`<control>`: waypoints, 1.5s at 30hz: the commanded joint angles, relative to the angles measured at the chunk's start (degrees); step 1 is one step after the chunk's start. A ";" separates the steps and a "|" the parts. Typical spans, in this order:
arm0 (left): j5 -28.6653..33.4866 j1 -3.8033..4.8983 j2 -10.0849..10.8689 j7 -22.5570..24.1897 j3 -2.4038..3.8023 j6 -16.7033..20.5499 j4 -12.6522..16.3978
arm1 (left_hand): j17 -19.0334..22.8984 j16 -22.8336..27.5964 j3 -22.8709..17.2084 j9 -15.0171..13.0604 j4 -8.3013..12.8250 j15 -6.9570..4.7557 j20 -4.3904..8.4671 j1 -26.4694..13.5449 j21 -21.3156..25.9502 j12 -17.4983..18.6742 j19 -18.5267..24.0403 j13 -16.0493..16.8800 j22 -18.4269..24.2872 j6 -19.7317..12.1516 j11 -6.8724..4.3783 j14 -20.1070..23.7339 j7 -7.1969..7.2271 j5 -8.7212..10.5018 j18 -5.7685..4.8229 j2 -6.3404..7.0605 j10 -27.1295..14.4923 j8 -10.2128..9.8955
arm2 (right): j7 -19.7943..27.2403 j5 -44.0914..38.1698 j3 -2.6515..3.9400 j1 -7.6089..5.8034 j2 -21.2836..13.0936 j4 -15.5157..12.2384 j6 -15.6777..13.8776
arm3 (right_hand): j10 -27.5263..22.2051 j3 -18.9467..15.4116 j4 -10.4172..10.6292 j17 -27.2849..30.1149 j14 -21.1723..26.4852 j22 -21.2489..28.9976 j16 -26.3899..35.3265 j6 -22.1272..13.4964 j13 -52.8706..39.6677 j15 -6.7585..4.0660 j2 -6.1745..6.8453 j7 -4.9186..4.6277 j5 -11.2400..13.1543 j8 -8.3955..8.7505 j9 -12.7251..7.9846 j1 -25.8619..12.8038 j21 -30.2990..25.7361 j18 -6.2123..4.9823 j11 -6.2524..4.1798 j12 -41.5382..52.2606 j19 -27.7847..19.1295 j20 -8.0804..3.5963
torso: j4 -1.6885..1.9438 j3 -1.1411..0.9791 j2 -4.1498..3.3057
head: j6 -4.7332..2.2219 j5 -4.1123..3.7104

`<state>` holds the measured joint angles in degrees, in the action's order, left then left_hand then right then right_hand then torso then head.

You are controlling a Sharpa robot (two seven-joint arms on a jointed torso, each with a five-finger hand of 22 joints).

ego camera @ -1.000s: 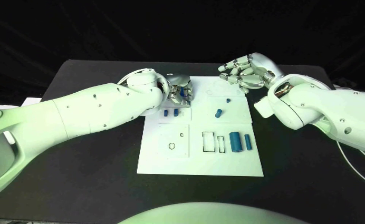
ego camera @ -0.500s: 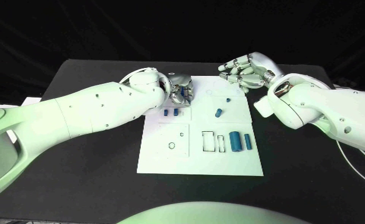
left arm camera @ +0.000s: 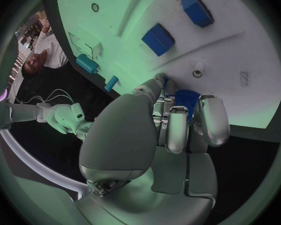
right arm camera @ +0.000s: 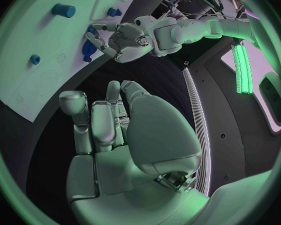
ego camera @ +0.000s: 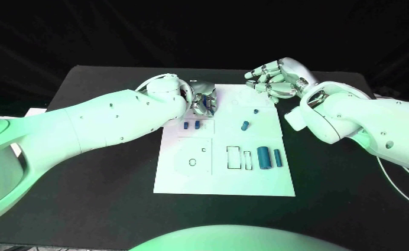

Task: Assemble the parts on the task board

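Observation:
The white task board [ego camera: 226,174] lies mid-table. My left hand [ego camera: 201,101] hovers over its far left corner and holds a small blue part [left arm camera: 185,96] at its fingertips; the right wrist view shows that hand [right arm camera: 120,39] with the part [right arm camera: 87,47] too. Two small blue blocks [ego camera: 192,126] lie just near of it. A short blue cylinder [ego camera: 245,126] and a tiny blue piece [ego camera: 256,111] sit mid-board. A thick cylinder [ego camera: 264,158] and a slim one [ego camera: 277,157] lie at the right. My right hand [ego camera: 274,81] hangs by the far right corner, fingers curled, holding nothing.
Printed outlines [ego camera: 198,156] and slots [ego camera: 239,158] mark the board's near half. Black table [ego camera: 102,204] surrounds the board on all sides. My two forearms flank the board's far end.

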<state>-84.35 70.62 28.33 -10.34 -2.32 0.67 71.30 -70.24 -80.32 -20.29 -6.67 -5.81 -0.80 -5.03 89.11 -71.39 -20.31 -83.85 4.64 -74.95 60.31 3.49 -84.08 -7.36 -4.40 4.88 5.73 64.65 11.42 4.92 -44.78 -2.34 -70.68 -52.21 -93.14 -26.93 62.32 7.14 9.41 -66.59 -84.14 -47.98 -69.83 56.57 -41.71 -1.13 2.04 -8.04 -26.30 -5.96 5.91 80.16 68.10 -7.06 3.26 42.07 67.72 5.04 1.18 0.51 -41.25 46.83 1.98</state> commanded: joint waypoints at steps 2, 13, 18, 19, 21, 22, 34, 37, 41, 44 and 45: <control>-0.07 -0.29 0.16 -0.29 -0.17 -1.32 0.08 | 0.36 -0.26 -1.03 -0.04 0.41 -0.32 0.32 -0.07 -0.43 0.79 -0.55 0.11 -2.20 0.68 -0.12 -0.70 -0.09 -0.10 -0.93 0.31 0.87 -0.56 | 0.51 -0.15 0.00 0.05 0.11 -0.01 0.70 | -0.34 0.40 0.08 -0.14 -0.59 -0.10 0.09 0.17 0.08 -0.02 -0.05 -0.36 -0.24 0.08 -0.05 -0.53 -0.18 -1.04 -0.07 0.34 -0.18 -0.04 | -0.03 0.01 -0.02 | 0.01 0.02; 6.87 -0.21 2.50 0.95 1.09 2.09 2.34 | 1.13 -0.01 -4.06 0.10 1.98 -0.14 0.19 -1.31 -0.43 3.24 -0.25 0.13 -2.56 1.70 0.11 -0.57 -0.43 -0.11 -0.89 0.77 2.07 -1.65 | 0.58 -0.14 0.00 0.08 0.21 0.02 0.63 | -0.33 0.45 0.12 -0.08 -0.58 -0.06 0.14 0.18 0.09 -0.02 -0.07 -0.36 -0.26 0.07 -0.05 -0.58 -0.20 -1.05 -0.07 0.37 -0.20 -0.04 | 0.06 -0.05 0.05 | -0.11 -0.25; 9.01 -0.05 4.10 1.50 1.97 2.52 3.84 | 1.17 -0.04 -4.77 0.10 2.37 -0.14 0.17 -1.64 -0.51 3.76 -0.22 0.17 -2.69 2.06 0.10 -0.57 -0.43 -0.12 -0.89 0.83 2.47 -1.83 | 0.68 -0.13 0.00 0.09 0.20 -0.04 0.54 | -0.33 0.49 0.12 -0.06 -0.57 -0.02 0.16 0.18 0.10 -0.03 -0.09 -0.35 -0.28 0.07 -0.05 -0.56 -0.22 -1.05 -0.08 0.38 -0.22 -0.04 | 0.08 -0.02 0.04 | 0.04 -0.20; 9.41 0.01 4.53 1.59 2.14 2.49 4.26 | 1.17 -0.04 -4.77 0.10 2.37 -0.14 0.17 -1.64 -0.51 3.76 -0.22 0.17 -2.69 2.06 0.10 -0.57 -0.43 -0.12 -0.89 0.83 2.47 -1.83 | 0.69 -0.13 0.00 0.09 0.18 -0.05 0.53 | -0.33 0.49 0.12 -0.06 -0.57 -0.02 0.16 0.18 0.10 -0.03 -0.09 -0.35 -0.28 0.07 -0.05 -0.56 -0.22 -1.05 -0.08 0.38 -0.22 -0.04 | 0.08 -0.01 0.05 | 0.05 -0.21; 10.19 0.18 5.48 1.70 2.43 2.39 5.16 | 1.17 -0.04 -4.77 0.10 2.37 -0.14 0.17 -1.64 -0.51 3.76 -0.22 0.17 -2.69 2.06 0.10 -0.57 -0.43 -0.12 -0.89 0.83 2.47 -1.83 | 0.71 -0.13 0.00 0.10 0.15 -0.05 0.52 | -0.33 0.49 0.12 -0.06 -0.57 -0.02 0.16 0.18 0.10 -0.03 -0.09 -0.35 -0.28 0.07 -0.05 -0.56 -0.22 -1.05 -0.08 0.38 -0.22 -0.04 | 0.11 -0.01 0.10 | 0.18 -0.29; 10.48 0.30 5.99 1.69 2.55 2.30 5.64 | 1.18 -0.05 -5.02 0.11 2.53 -0.14 0.16 -1.84 -0.50 4.01 -0.20 0.20 -2.73 2.16 0.11 -0.58 -0.44 -0.11 -0.89 0.92 2.63 -1.94 | 0.71 -0.13 0.00 0.10 0.12 -0.05 0.52 | -0.33 0.49 0.12 -0.06 -0.57 -0.02 0.16 0.18 0.10 -0.03 -0.09 -0.35 -0.28 0.07 -0.05 -0.56 -0.22 -1.05 -0.08 0.38 -0.22 -0.04 | 0.12 -0.02 0.09 | 0.18 -0.29; 11.45 1.33 10.68 1.21 2.87 0.30 7.99 | 1.35 -0.02 -5.50 0.09 2.86 -0.15 0.14 -2.44 -0.44 4.54 -0.12 0.29 -2.78 2.57 0.07 -0.54 -0.39 -0.06 -0.86 1.14 3.08 -2.13 | 0.66 -0.13 0.00 0.14 -0.08 -0.02 0.48 | -0.33 0.60 0.13 -0.03 -0.57 -0.03 0.19 0.20 0.11 -0.04 -0.14 -0.33 -0.32 0.06 -0.04 -0.54 -0.22 -1.05 -0.10 0.41 -0.20 -0.05 | 0.11 0.04 0.02 | -0.04 -0.12; 10.92 1.28 10.95 1.22 2.78 0.13 7.80 | 1.46 0.03 -5.56 0.09 2.89 -0.15 0.14 -2.54 -0.26 4.62 -0.05 0.30 -2.67 2.63 0.06 -0.50 -0.38 -0.05 -0.82 1.16 3.14 -2.15 | 0.58 -0.13 0.00 0.15 -0.10 -0.01 0.51 | -0.33 0.60 0.13 -0.03 -0.57 -0.03 0.19 0.20 0.11 -0.04 -0.14 -0.33 -0.32 0.06 -0.04 -0.54 -0.22 -1.05 -0.10 0.41 -0.20 -0.05 | 0.11 0.03 0.04 | 0.02 0.04; 9.46 1.14 10.93 1.21 2.47 -0.36 7.32 | 1.60 0.09 -5.65 0.10 2.85 -0.15 0.13 -2.88 -0.11 4.82 0.04 0.33 -2.60 2.70 0.06 -0.44 -0.34 -0.04 -0.79 1.19 3.24 -2.25 | 0.40 -0.14 0.00 0.15 -0.08 0.04 0.59 | -0.34 0.65 0.15 0.10 -0.54 0.12 0.31 0.19 0.12 -0.04 -0.14 -0.34 -0.32 0.06 -0.04 -0.56 -0.31 -1.08 -0.09 0.43 -0.29 -0.05 | 0.12 0.02 0.06 | 0.03 0.22; 8.48 0.96 10.82 1.15 2.29 -0.78 6.96 | 1.62 0.10 -5.73 0.10 2.86 -0.15 0.13 -3.05 -0.07 4.94 0.07 0.35 -2.60 2.76 0.03 -0.42 -0.30 -0.03 -0.78 1.20 3.32 -2.30 | 0.33 -0.14 0.00 0.15 -0.05 0.07 0.64 | -0.35 0.66 0.15 0.12 -0.53 0.14 0.33 0.19 0.12 -0.04 -0.13 -0.33 -0.32 0.06 -0.05 -0.55 -0.32 -1.09 -0.09 0.43 -0.30 -0.05 | 0.07 0.10 0.00 | 0.06 0.34; 8.28 0.91 10.78 1.17 2.25 -0.91 6.80 | 1.67 0.12 -5.75 0.10 2.86 -0.16 0.13 -3.11 0.00 4.97 0.10 0.36 -2.56 2.79 0.01 -0.40 -0.28 -0.03 -0.77 1.22 3.37 -2.31 | 0.31 -0.14 0.00 0.15 -0.05 0.07 0.65 | -0.35 0.66 0.15 0.12 -0.53 0.14 0.33 0.19 0.12 -0.04 -0.13 -0.33 -0.32 0.06 -0.05 -0.55 -0.32 -1.09 -0.09 0.43 -0.30 -0.05 | 0.04 0.11 -0.01 | 0.06 0.39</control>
<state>-74.57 71.59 39.26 -9.55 -0.08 1.30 78.20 -68.63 -80.32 -25.80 -6.49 -2.99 -0.80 -5.03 86.58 -71.67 -15.64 -83.85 4.91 -74.92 62.75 3.55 -84.07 -7.75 -4.18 4.88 6.88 67.60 9.39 4.99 -44.74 -2.34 -70.58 -52.29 -93.06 -26.93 62.32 7.46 9.40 -66.55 -84.14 -47.90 -69.83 56.57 -41.66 -1.13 2.05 -8.04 -26.30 -5.96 5.90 80.16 68.10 -7.06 3.25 42.29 67.72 5.04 1.27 0.55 -41.21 46.86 2.24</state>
